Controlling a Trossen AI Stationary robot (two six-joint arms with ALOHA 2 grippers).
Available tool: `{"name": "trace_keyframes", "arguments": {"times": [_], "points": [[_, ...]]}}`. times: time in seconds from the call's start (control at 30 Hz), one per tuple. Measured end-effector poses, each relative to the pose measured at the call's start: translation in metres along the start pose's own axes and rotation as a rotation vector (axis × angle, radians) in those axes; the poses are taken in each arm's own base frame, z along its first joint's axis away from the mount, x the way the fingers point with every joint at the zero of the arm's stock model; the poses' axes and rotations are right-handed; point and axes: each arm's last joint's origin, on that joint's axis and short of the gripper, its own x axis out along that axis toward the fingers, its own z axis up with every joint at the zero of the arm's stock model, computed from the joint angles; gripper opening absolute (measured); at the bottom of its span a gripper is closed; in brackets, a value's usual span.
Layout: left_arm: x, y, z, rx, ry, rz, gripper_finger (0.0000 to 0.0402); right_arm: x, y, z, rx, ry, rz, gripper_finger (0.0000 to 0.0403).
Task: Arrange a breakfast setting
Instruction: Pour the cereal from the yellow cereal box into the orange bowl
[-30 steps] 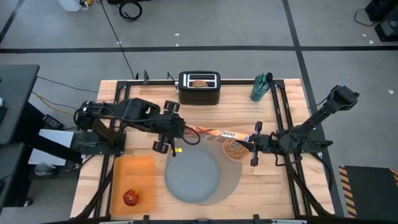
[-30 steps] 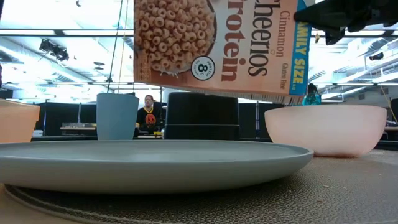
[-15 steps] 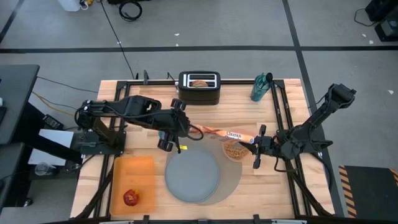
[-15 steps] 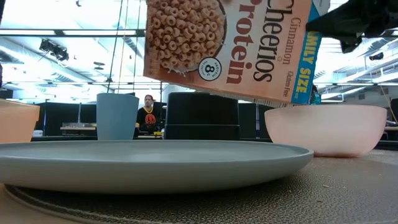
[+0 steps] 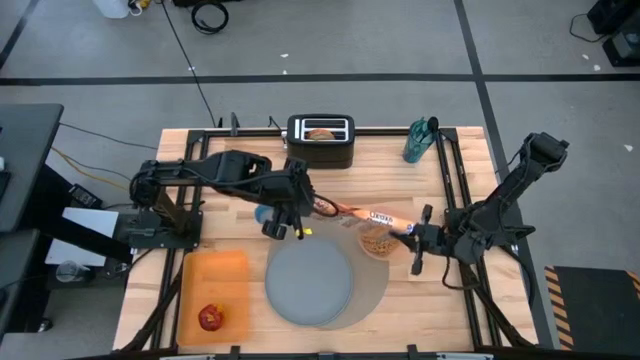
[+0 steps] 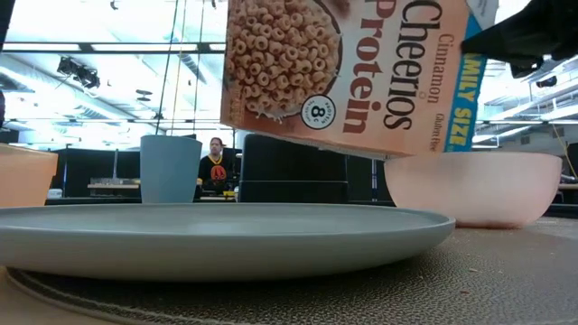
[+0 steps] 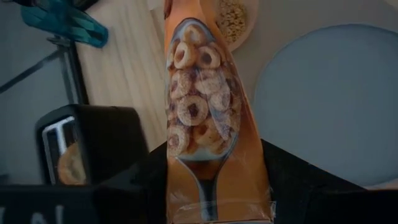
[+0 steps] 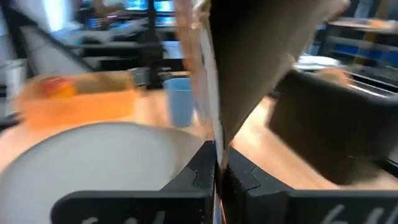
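**Cereal box held over the bowl by both pincers**

The plate (image 5: 309, 283) sits on the grey mat (image 5: 372, 290) near the front of the counter (image 5: 455, 180), and it serves as the landmark here. Just behind the plate and toward the right arm, the pink bowl (image 5: 377, 241) rests on the mat's edge with cereal in it. A Cheerios box (image 5: 365, 215) hangs tilted in the air above the bowl, stretching back toward the left arm.

The left pincer (image 5: 297, 207) is closed on one end of the box, behind the plate; the left wrist view shows the box (image 7: 202, 124) pinched between its dark fingers. The right pincer (image 5: 417, 240) is closed on the box's other end, beside the bowl, with the thin edge clamped between its fingers in the right wrist view.

The blue cup (image 5: 263, 214) stands behind the plate, partly hidden by the left arm. The apple (image 5: 210, 318) lies on the orange board (image 5: 212, 280), to the plate's left. The toaster (image 5: 321, 141) stands well behind the plate with a bagel (image 5: 320, 133) in its slot.
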Motion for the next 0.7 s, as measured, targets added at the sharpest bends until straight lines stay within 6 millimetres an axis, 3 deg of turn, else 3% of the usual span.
{"name": "trace_keyframes", "arguments": {"times": [0.1, 0.2, 0.27, 0.37, 0.47, 0.53, 0.63, 0.7], "points": [[-0.0003, 0.0001, 0.0004, 0.017, -0.01, -0.009, 0.0205, -0.0003, 0.003, 0.0001, -0.03, 0.014, 0.096, 0.0012], [-0.0004, 0.0008, 0.0012, 0.018, -0.012, 0.012, 0.0205, -0.0003, -0.0004, 0.0, -0.007, -0.002, -0.02, 0.0013], [-0.0006, 0.0012, 0.0012, 0.027, -0.02, 0.001, 0.0205, -0.0003, 0.0028, 0.0005, -0.029, 0.01, 0.085, 0.0015], [-0.0002, 0.0009, 0.0018, 0.027, -0.018, 0.011, 0.0205, -0.0008, -0.0003, 0.0001, -0.012, -0.003, -0.026, 0.0015], [-0.0014, 0.0012, 0.0018, 0.027, -0.027, -0.007, 0.0205, -0.0015, 0.0038, 0.002, -0.026, 0.002, 0.092, 0.0014], [-0.0011, 0.0011, 0.0018, 0.027, -0.021, 0.006, 0.0205, -0.0017, 0.0009, 0.0019, -0.014, -0.012, -0.012, 0.0014], [-0.0018, 0.0008, 0.0013, 0.028, -0.021, -0.006, 0.0205, -0.0022, 0.0052, 0.0039, -0.031, -0.007, 0.119, 0.0015], [-0.0014, -0.0004, 0.0014, 0.028, -0.015, -0.005, 0.0205, -0.0027, 0.0034, 0.0039, -0.034, -0.016, 0.047, 0.0015]]}}
